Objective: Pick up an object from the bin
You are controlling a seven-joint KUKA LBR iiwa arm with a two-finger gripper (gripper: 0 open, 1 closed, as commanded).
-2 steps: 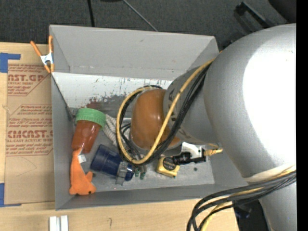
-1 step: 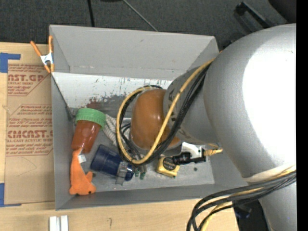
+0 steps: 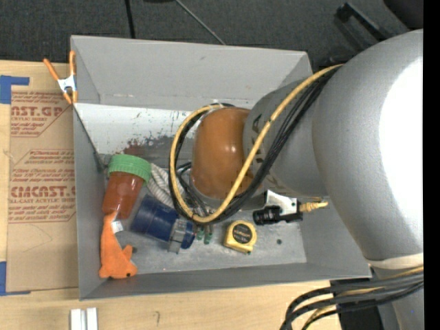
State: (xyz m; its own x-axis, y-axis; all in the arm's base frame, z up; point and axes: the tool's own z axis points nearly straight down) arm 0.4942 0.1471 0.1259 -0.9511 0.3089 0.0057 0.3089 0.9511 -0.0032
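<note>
My arm (image 3: 357, 143) comes in from the right and covers the right half of the grey bin (image 3: 192, 67). Landmark: blue cylinder (image 3: 157, 220), low in the bin's left half. The orange wrist cover (image 3: 218, 150) sits up and right of it, ringed by yellow cable. The tool (image 3: 196, 224) is under that cover, just right of the cylinder's clear end. Can't tell whether it is wide, narrow or holding anything. Nearest candidate is the cylinder itself.

- Brown bottle with green cap (image 3: 122, 191): just left, touching.
- Orange toy (image 3: 113, 256): below-left.
- White mesh (image 3: 159, 177): just above.
- Yellow tape measure (image 3: 240, 235): right, past the tool.
- Small black part (image 3: 275, 215): further right.
</note>
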